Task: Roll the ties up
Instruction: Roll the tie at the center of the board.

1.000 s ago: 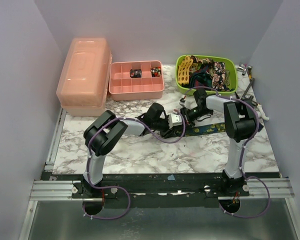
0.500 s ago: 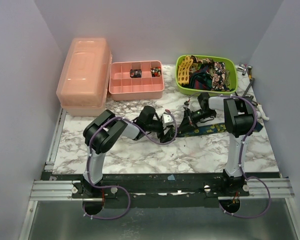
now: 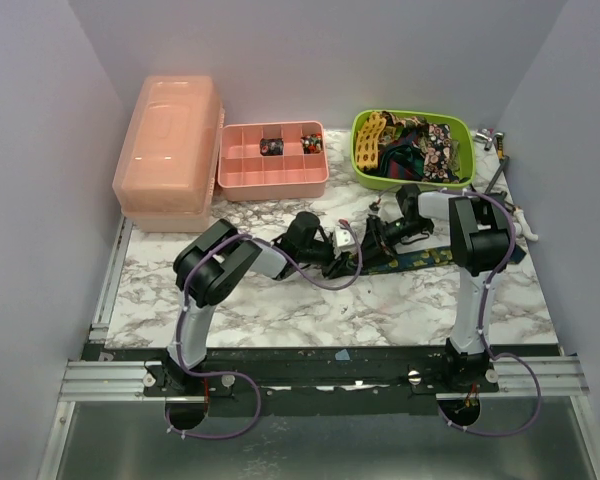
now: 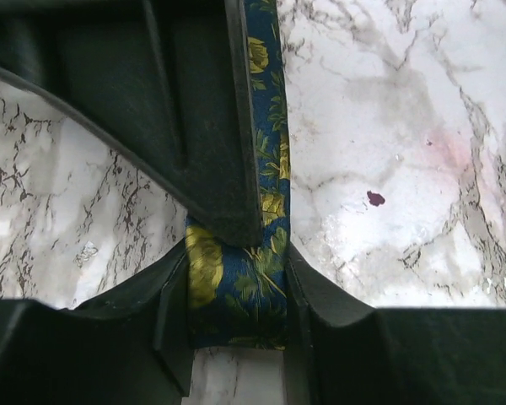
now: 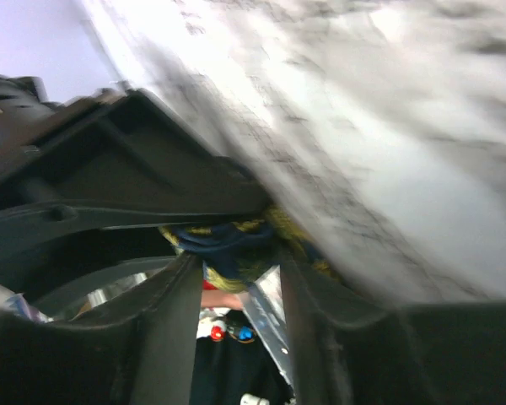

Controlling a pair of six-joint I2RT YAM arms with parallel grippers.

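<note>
Where my grippers meet: navy tie (image 3: 420, 258) end hidden from above.
Tie: on marble table (image 3: 280, 300), long axis 9-to-3 o'clock.
Left gripper (image 4: 236, 295): clamping tie's end.
Right gripper (image 5: 236, 253): opening around tie, view blurred.

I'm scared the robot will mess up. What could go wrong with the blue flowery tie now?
The left gripper pinches the navy tie at one end and the right gripper is opening, very close together, so they might bump or tug it free. The rest lies loose on the table and could roll up crooked.
</note>
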